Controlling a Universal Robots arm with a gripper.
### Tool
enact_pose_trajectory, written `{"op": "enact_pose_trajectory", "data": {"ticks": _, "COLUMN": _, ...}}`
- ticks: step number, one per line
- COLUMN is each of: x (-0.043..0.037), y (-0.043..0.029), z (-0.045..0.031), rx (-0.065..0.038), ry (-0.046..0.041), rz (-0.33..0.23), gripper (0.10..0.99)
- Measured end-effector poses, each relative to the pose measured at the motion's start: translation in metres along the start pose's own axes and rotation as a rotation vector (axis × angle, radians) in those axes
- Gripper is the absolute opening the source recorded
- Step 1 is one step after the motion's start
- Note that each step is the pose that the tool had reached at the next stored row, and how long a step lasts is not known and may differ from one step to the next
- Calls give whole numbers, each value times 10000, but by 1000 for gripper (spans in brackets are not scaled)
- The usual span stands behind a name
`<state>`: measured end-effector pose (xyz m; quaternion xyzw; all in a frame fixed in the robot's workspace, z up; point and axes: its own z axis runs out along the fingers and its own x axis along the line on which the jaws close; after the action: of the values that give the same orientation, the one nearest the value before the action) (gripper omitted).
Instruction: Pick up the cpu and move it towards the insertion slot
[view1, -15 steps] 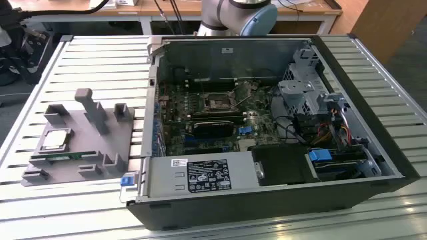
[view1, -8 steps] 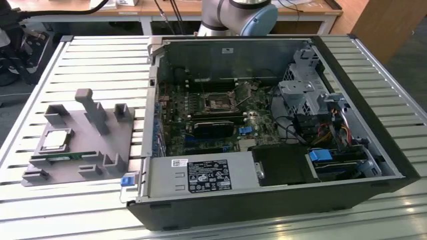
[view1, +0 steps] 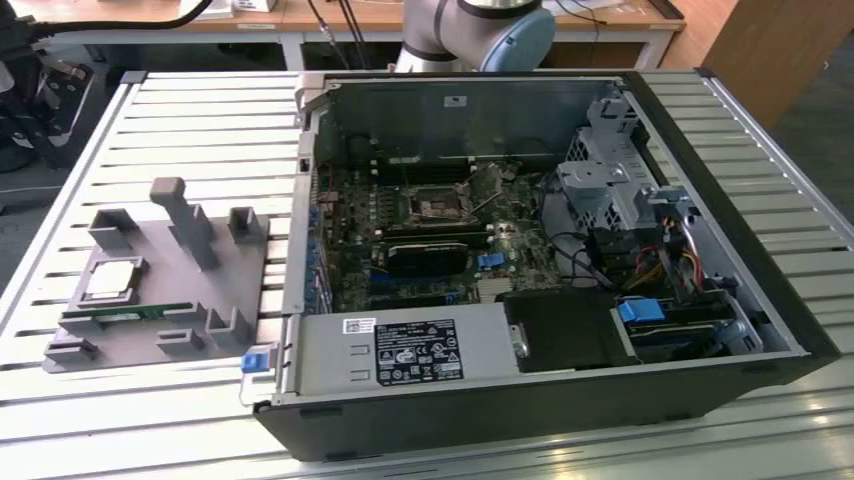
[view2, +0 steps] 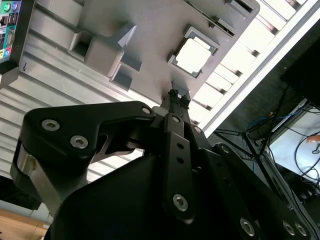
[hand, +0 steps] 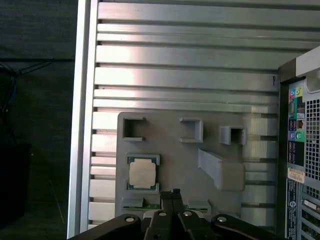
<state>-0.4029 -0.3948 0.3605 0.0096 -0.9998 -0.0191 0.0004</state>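
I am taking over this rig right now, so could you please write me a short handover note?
The gripper is shut and holds nothing. It hovers over the edge of the grey fixture tray, high above the cpu and not touching it.
The cpu lies flat in its square recess on the tray, on the exterior view's left of the open computer case.
The insertion slot is inside the case.
Done: nothing shows as done.
Left: the cpu is not yet picked up or moved.
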Motion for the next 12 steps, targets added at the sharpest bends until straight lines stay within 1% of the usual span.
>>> {"op": "enact_pose_trajectory", "data": {"ticks": 3, "x": 6, "y": 0, "z": 1, "rx": 0, "ry": 0, "rz": 0, "gripper": 106}}
{"op": "enact_pose_trajectory", "data": {"ticks": 5, "x": 8, "y": -2, "z": 59, "rx": 0, "ry": 0, "rz": 0, "gripper": 106}}
{"op": "enact_pose_trajectory", "data": {"ticks": 12, "x": 8, "y": -3, "z": 74, "rx": 0, "ry": 0, "rz": 0, "gripper": 106}}
